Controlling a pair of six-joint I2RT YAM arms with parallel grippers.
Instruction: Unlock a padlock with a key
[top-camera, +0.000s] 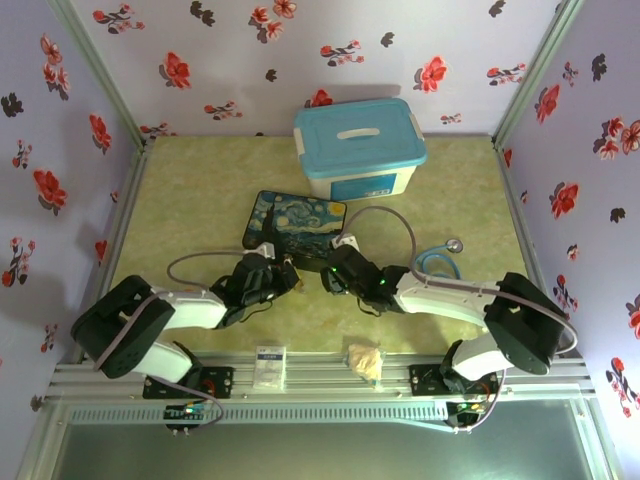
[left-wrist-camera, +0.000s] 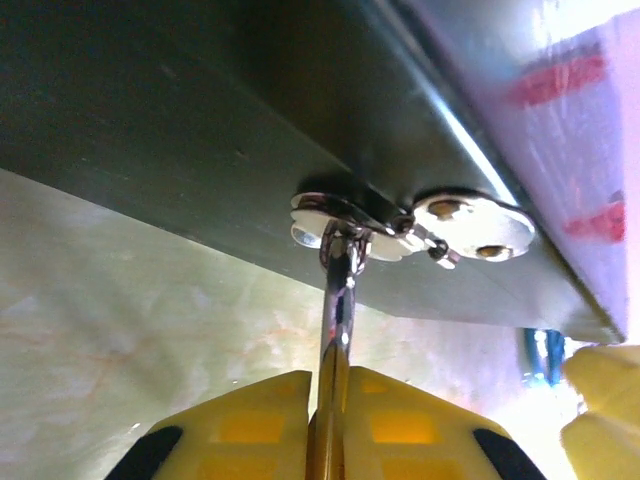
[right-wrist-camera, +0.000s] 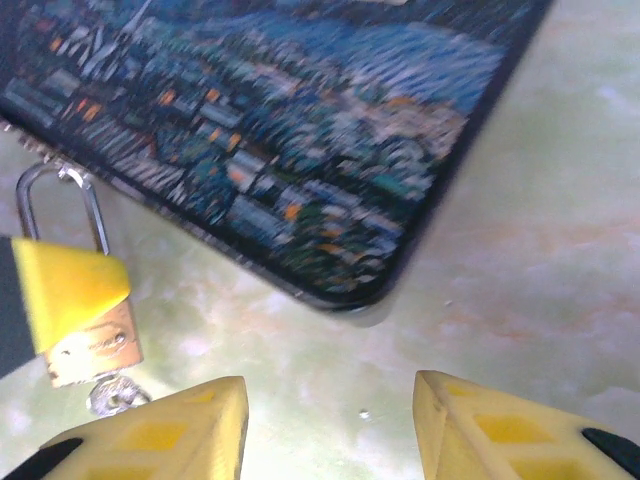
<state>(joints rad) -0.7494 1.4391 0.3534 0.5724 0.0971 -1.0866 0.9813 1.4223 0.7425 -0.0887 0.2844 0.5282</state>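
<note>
The brass padlock (right-wrist-camera: 92, 345) hangs by its thin silver shackle (left-wrist-camera: 338, 300) from the hasp (left-wrist-camera: 330, 212) of the dark blue swirl-painted tin (top-camera: 293, 222). My left gripper (left-wrist-camera: 335, 382) is shut on the padlock body, and one of its yellow fingers (right-wrist-camera: 70, 285) covers the body's upper part. A small grey metal piece (right-wrist-camera: 115, 396), which looks like the key's head, sticks out under the padlock's bottom. Just to the right, my right gripper (right-wrist-camera: 330, 385) stands open over bare table with nothing between its fingers. In the top view the left gripper (top-camera: 280, 272) and right gripper (top-camera: 332, 272) nearly face each other.
A white storage box with a teal lid (top-camera: 358, 145) stands behind the tin. A blue looped tube (top-camera: 440, 262) lies to the right. A beige lumpy wad (top-camera: 365, 360) and a white card (top-camera: 268, 366) rest on the front rail. Floral walls close in three sides.
</note>
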